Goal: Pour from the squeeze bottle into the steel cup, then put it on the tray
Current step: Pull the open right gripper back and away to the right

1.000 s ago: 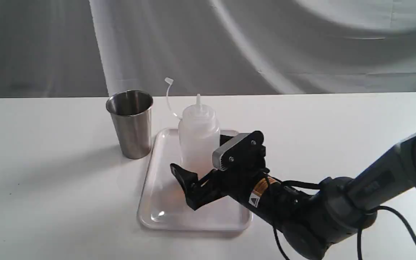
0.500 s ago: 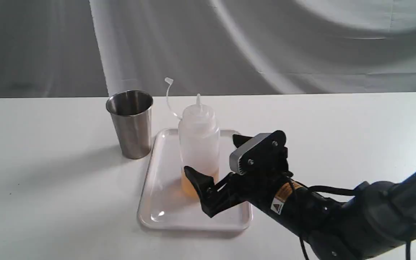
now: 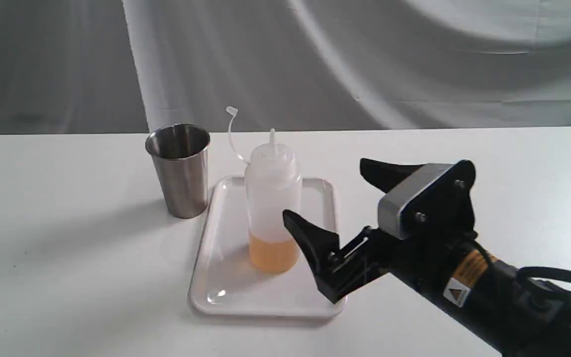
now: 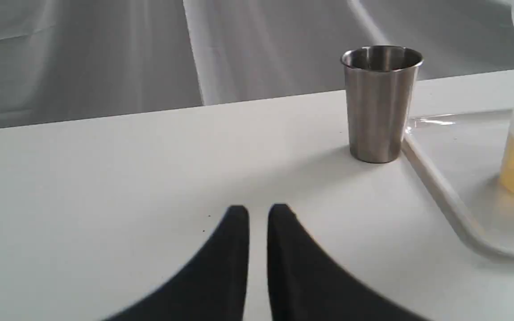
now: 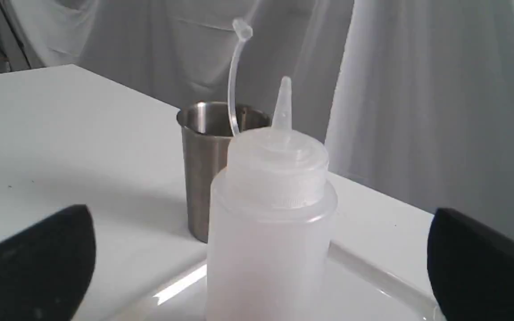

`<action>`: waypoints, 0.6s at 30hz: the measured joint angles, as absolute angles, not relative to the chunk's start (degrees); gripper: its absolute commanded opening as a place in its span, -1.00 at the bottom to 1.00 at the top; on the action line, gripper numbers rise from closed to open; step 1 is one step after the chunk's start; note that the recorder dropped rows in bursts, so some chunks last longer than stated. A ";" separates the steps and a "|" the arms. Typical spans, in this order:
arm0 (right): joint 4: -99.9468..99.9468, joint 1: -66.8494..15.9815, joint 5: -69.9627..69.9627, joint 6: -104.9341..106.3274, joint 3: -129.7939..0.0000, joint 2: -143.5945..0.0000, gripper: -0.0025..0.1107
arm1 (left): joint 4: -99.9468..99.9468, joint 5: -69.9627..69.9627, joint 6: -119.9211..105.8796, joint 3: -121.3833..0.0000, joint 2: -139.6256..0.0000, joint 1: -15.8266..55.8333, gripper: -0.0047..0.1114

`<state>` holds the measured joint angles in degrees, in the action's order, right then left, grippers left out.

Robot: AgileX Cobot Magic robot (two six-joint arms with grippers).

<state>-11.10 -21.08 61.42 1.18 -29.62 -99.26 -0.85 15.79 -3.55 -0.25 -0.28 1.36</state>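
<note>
Exterior view, lower right: the right hand [image 3: 324, 188] is held spread wide and empty, just right of the squeeze bottle [image 3: 272, 198], which is stood upright on the tray [image 3: 216, 282]. Beyond, the steel cup [image 3: 180, 168] is set on the bench [image 3: 67, 248], just beside the tray's upper-left corner. The left hand [image 4: 258, 209] is seen nearly clenched, empty.

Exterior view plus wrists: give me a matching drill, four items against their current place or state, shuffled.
1. squeeze bottle
2. steel cup
3. right gripper
4. left gripper

A. fingers close together, holding nothing
B. upright on the tray
C. on the table, beside the tray
D. fingers wide apart, holding nothing

Pairs: 1-B, 2-C, 3-D, 4-A.
</note>
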 measured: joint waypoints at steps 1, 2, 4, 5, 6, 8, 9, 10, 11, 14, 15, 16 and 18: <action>-11.10 -21.08 61.42 1.18 -28.98 -98.01 0.90 | -0.85 15.79 -3.55 -0.26 -0.28 1.36 -0.78; -11.10 -21.08 61.42 1.18 -27.94 -96.40 0.90 | -0.85 15.79 -3.55 -0.26 -0.28 1.36 -0.78; -11.10 -21.08 60.56 1.31 -25.99 -92.99 0.90 | -0.85 15.79 -3.55 -0.26 -0.28 1.36 -0.78; -11.10 -21.08 59.61 1.31 -25.08 -91.15 0.90 | -0.85 15.79 -3.55 -0.26 -0.28 1.36 -0.78; -11.10 -21.08 58.77 1.31 -24.39 -89.60 0.90 | -0.85 15.79 -3.55 -0.26 -0.28 1.36 -0.78; -11.10 -21.08 56.49 1.31 -22.78 -85.58 0.90 | -0.85 15.79 -3.55 -0.26 -0.28 1.36 -0.78; -11.10 -21.08 55.28 1.31 -22.02 -83.52 0.90 | -0.85 15.79 -3.55 -0.26 -0.28 1.36 -0.78; -11.10 -21.08 54.27 1.31 -21.43 -81.84 0.90 | -0.85 15.79 -3.55 -0.26 -0.28 1.36 -0.78; -11.10 -21.08 52.74 1.43 -20.59 -79.33 0.90 | -0.85 15.79 -3.55 -0.26 -0.28 1.36 -0.78; -11.10 -21.08 49.54 1.43 -18.67 -73.39 0.90 | -0.85 15.79 -3.55 -0.26 -0.28 1.36 -0.78; -11.10 -21.08 48.83 1.43 -18.06 -71.74 0.90 | -0.85 15.79 -3.55 -0.26 -0.28 1.36 -0.78; -11.10 -21.08 48.09 1.43 -17.25 -69.75 0.90 | -0.85 15.79 -3.55 -0.26 -0.28 1.36 -0.78; -11.10 -21.08 46.97 1.19 -15.77 -66.33 0.90 | -0.85 15.79 -3.55 -0.26 -0.28 1.36 -0.78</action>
